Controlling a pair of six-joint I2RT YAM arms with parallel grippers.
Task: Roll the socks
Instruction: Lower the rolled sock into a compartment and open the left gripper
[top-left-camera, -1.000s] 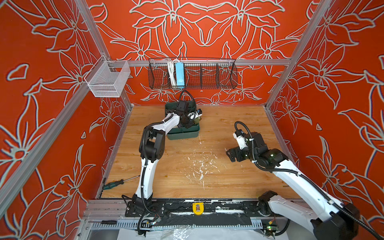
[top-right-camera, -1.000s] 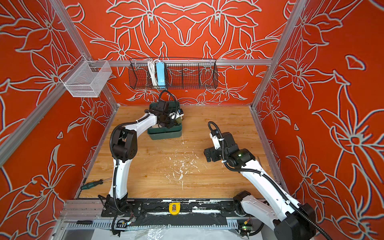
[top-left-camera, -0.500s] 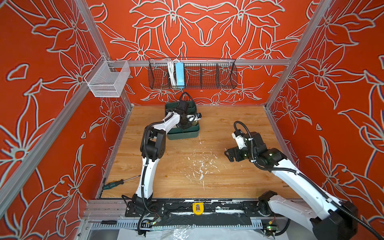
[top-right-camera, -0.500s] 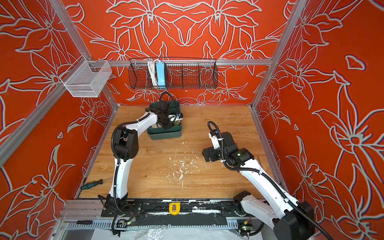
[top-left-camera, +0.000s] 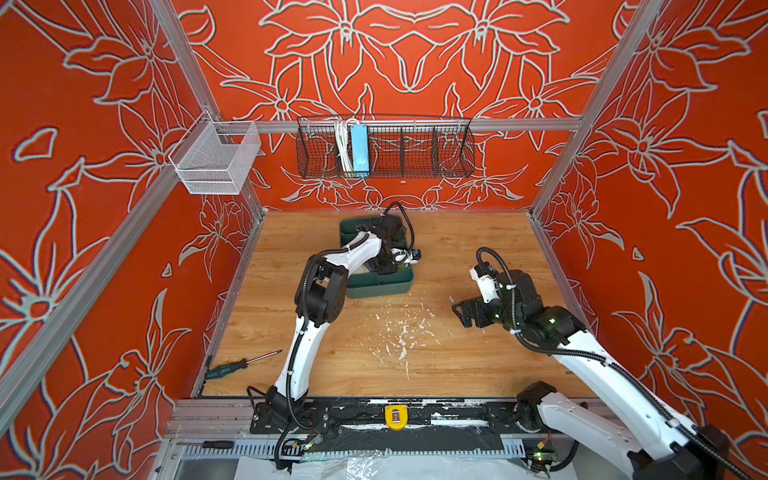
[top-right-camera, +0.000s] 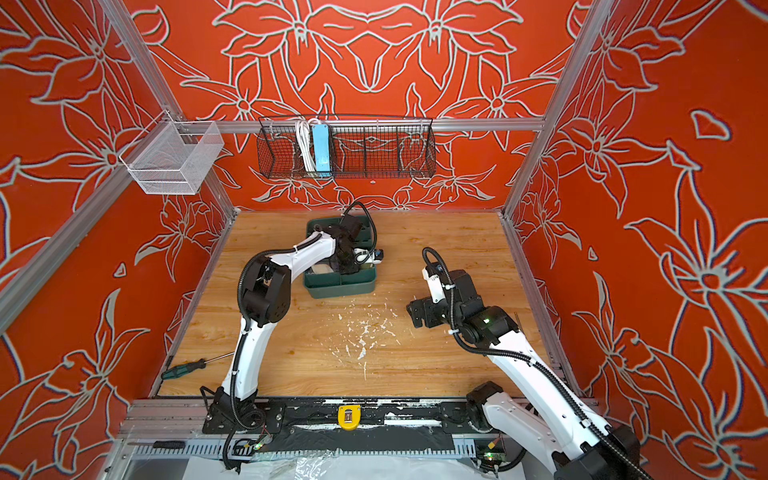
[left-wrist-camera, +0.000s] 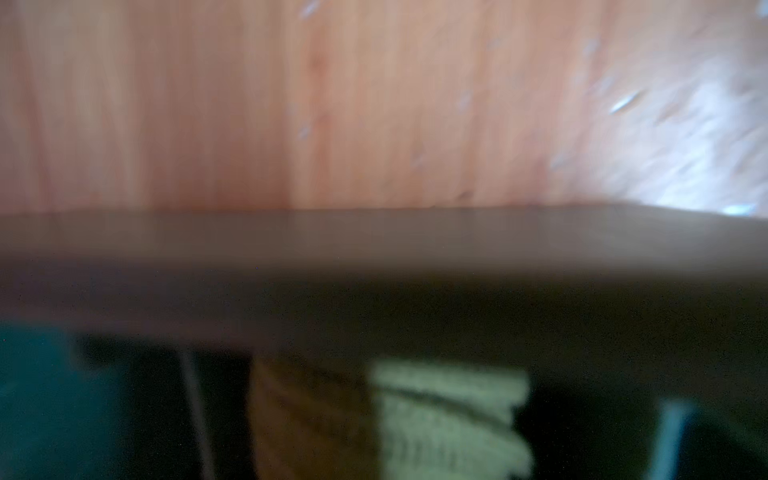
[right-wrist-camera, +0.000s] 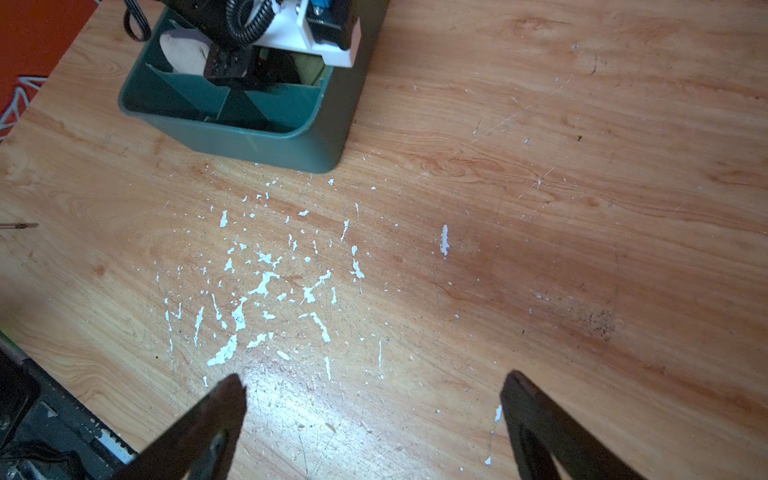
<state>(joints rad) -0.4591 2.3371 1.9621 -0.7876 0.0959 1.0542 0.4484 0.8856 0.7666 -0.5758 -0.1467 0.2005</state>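
Orange-red walls with pale flower outlines enclose a scuffed wooden table (top-left-camera: 457, 249). In both top views one green divided bin (top-left-camera: 378, 286) sits in the upper centre. The left gripper (top-left-camera: 385, 266) dips into it, its jaws hidden there. The right gripper (top-left-camera: 462, 311) hovers at centre right over bare wood. One screwdriver (top-left-camera: 232, 365) lies at lower left. In a top view a pale patch of the purple sock (top-right-camera: 318, 269) shows inside the bin.

The left wrist view is blurred. The ribbed, pale-green olive sock (left-wrist-camera: 449, 419) lies in folded layers, a brownish band beside it. Whether the left pincer grips it I cannot tell.

The right wrist view shows two socks in the bin. The purple sock (right-wrist-camera: 183, 50) shows a cream, lilac-edged toe and the olive sock (right-wrist-camera: 309, 66) a dull green patch, with the left gripper between them. Both are mostly covered, so their long axes cannot be read. The right gripper's fingers (right-wrist-camera: 224, 399) stand wide apart, nothing between.
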